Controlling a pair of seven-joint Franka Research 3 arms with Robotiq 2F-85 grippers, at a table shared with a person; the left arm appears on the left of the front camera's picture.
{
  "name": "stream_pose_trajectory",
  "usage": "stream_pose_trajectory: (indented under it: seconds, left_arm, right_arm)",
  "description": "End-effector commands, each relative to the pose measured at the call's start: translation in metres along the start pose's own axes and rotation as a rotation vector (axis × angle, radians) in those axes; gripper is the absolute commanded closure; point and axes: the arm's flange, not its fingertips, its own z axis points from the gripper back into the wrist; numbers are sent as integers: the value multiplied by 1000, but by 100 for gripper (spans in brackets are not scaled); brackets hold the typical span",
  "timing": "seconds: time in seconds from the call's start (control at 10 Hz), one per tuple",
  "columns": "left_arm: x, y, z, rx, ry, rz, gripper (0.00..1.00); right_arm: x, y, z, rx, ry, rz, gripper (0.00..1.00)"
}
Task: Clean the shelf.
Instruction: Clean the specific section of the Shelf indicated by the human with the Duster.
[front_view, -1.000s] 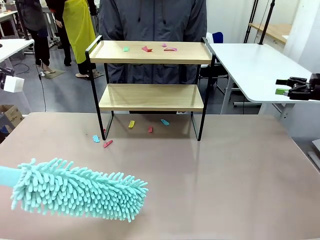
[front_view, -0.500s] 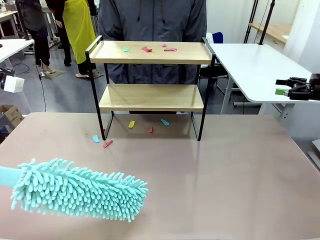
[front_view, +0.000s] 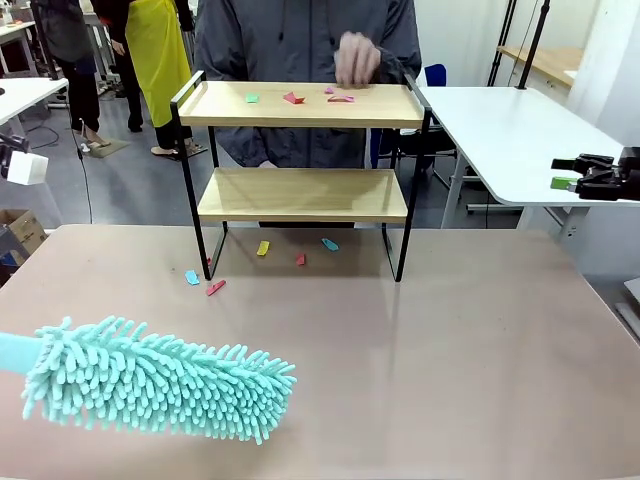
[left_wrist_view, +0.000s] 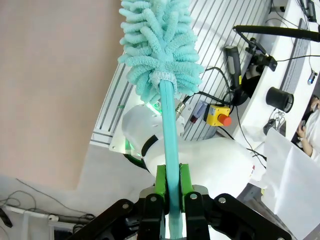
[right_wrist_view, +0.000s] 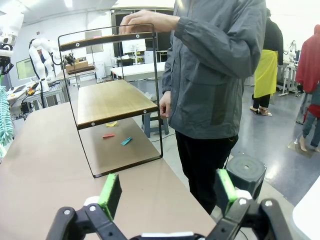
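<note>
The shelf (front_view: 300, 195) stands at the table's far middle, with several coloured paper scraps (front_view: 292, 98) on its top board and a bare lower board. More scraps (front_view: 263, 248) lie on the table under it and to its left. A person's hand (front_view: 355, 60) hovers over the top board's right part. A fluffy teal duster (front_view: 160, 380) is held well above the near left table. My left gripper (left_wrist_view: 170, 175) is shut on the duster's handle (left_wrist_view: 169, 130). My right gripper (front_view: 600, 178) hangs open at the far right. In its own view, the right gripper (right_wrist_view: 167, 190) faces the shelf (right_wrist_view: 107, 102) end-on.
The person in a grey jacket (front_view: 300, 40) stands right behind the shelf. A white side table (front_view: 510, 130) runs along the back right. Other people stand at the back left. The brown table (front_view: 450, 350) stretches bare in front of the shelf.
The person's hand has come up over the right part of the top board. Neither arm nor the duster has moved.
</note>
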Motion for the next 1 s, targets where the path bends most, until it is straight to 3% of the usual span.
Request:
stream_pose_trajectory:
  seconds: [0.0,0.9]
  left_arm:
    - [-1,-4,2,-17,-11,-1,87]
    - [-1,-4,2,-17,-11,-1,87]
  right_arm:
    - [2,0,-2,2,-2,4,0]
    - [2,0,-2,2,-2,4,0]
